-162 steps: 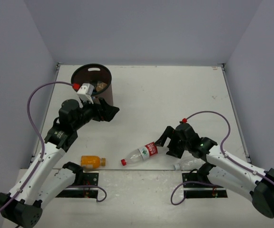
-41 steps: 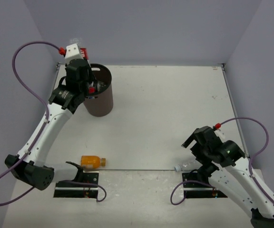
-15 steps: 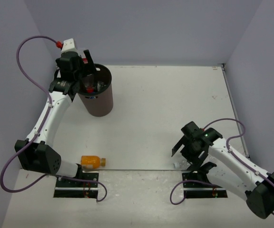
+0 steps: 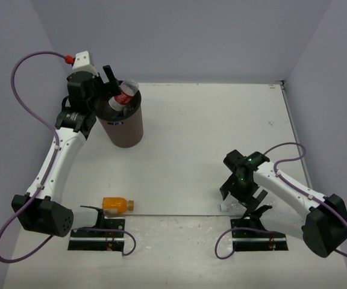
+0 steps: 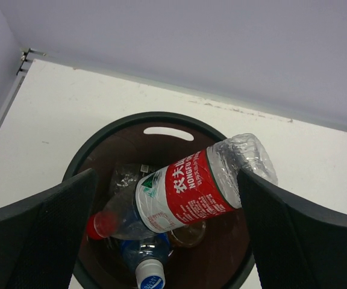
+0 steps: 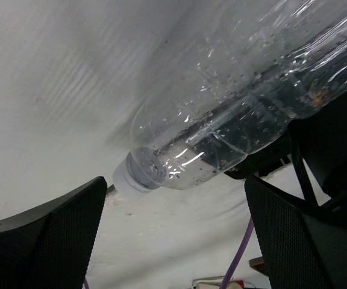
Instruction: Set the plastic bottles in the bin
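Leaning cap-down in the bin (image 5: 161, 115), the red-labelled bottle (image 5: 191, 192) is inside but not fully sunk: its base pokes above the rim on one side. Under it lie at least two more, a blue-tinted bottle (image 5: 144, 268) with a white cap and a crumpled clear bottle (image 5: 125, 177). Something brownish shows beneath them, too hidden to name. The left tool (image 5: 166, 180) hangs over the bin with its jaws wide apart on either side of the red-labelled bottle, gripping nothing.

Most of the job looks done, by my reckoning. Two bottles are left on the counter (image 4: 209, 132). One is an orange bottle (image 4: 116, 205) lying near the left arm's base, well apart from the bin. The other is a plain clear bottle (image 6: 234, 114) at the near edge. The right tool (image 6: 173, 186) is down at that plain clear bottle with its jaws spread wide, and the bottle lies just ahead of them, not pinched.
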Robot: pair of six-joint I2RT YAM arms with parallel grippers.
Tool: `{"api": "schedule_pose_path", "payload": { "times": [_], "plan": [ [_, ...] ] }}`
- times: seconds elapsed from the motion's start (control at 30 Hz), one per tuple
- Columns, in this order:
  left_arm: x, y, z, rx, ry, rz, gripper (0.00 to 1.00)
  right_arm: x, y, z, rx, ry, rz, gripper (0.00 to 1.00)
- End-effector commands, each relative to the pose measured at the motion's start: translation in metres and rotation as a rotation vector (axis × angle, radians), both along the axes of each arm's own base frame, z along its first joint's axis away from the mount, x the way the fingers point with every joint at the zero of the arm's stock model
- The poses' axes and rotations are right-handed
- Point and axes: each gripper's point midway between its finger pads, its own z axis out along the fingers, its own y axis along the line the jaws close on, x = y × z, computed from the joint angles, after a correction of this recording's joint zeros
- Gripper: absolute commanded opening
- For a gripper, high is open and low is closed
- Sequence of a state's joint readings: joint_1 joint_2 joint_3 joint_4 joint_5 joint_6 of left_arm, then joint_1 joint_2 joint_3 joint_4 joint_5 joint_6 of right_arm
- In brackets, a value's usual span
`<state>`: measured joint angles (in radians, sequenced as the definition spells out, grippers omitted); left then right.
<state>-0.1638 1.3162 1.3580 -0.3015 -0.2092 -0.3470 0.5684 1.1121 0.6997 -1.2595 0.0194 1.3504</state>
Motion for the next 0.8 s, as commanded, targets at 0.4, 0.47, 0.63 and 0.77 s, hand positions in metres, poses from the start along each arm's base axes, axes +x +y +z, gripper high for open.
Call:
{"api": "schedule_pose_path", "payload": {
  "times": [0.4, 0.47, 0.63, 0.77],
  "plan": [
    [-0.042, 0.015, 0.058, -0.003, -0.248, 0.026, 1.0, 0.024, -0.03, 0.001, -0.257, -0.038, -0.087, 0.99],
    [-0.049, 0.019, 0.063, 0.001, -0.277, 0.042, 1.0, 0.027, -0.03, 0.0, -0.274, -0.037, -0.089, 0.99],
    [-0.049, 0.04, 0.062, 0.027, -0.252, 0.162, 1.0, 0.02, -0.012, -0.027, -0.176, 0.021, -0.077, 0.98],
    [-0.045, 0.041, 0.058, 0.03, -0.237, 0.17, 1.0, 0.011, -0.006, -0.037, -0.17, 0.07, -0.046, 0.95]
  ]
}}
